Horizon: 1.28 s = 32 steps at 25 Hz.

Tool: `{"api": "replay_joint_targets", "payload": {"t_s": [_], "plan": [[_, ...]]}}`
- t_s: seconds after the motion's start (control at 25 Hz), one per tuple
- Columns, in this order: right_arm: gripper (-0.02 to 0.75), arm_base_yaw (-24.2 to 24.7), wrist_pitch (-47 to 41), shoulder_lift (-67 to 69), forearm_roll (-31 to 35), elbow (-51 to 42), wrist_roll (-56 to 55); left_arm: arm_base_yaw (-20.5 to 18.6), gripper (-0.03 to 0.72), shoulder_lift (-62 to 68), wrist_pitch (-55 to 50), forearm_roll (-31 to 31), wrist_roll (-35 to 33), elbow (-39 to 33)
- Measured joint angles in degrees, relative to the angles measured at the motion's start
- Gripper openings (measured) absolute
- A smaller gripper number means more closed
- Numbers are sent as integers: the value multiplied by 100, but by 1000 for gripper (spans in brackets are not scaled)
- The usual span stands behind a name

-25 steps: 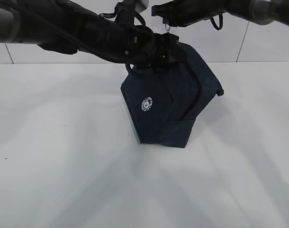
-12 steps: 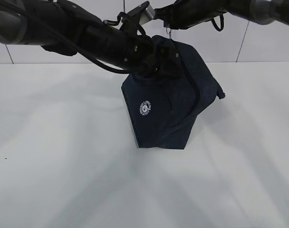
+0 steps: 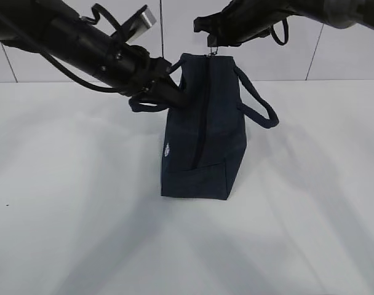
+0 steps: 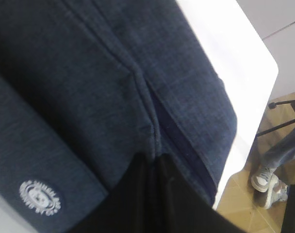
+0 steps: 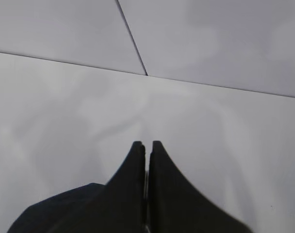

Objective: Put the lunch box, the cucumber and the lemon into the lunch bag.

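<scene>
**Hands steady the bag**

Right hand [image 3: 213,42] is pinched on the zipper pull [image 3: 213,48] at the bag [image 3: 202,147] top; left hand [image 3: 168,97] grips fabric at its side, probably bracing it upright on the surface [image 3: 64,184] for zipping. Box, cucumber, lemon: unseen.

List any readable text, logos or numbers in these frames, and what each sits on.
No text reads clearly.
Round white emblem on the lunch bag: ring of lettering around a central figure, too blurred to read in the left wrist view.
Same emblem in the exterior view: only a sliver at the bag's edge, unreadable.
Right wrist view: no text.
</scene>
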<state>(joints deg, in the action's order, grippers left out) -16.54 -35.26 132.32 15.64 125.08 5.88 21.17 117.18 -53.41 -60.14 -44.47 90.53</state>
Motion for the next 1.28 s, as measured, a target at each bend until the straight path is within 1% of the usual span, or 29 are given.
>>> {"api": "replay_joint_targets", "payload": {"t_s": [0.12, 0.2, 0.4, 0.8, 1.28], "plan": [[0, 0, -8, -36, 212, 27, 0, -299, 8, 0, -396, 114, 11, 162], [0, 0, 18, -51, 351, 47, 10, -391, 8, 0, -595, 221, 19, 317], [0, 0, 132, -51, 460, 56, 10, -378, 7, 0, -846, 593, 186, 504], [0, -10, 547, 200, 510, 56, 10, -369, 6, 0, -1158, 978, 290, 530], [0, -10, 641, 521, 542, 61, 10, -347, 6, 0, -1270, 1218, 394, 540]]}}
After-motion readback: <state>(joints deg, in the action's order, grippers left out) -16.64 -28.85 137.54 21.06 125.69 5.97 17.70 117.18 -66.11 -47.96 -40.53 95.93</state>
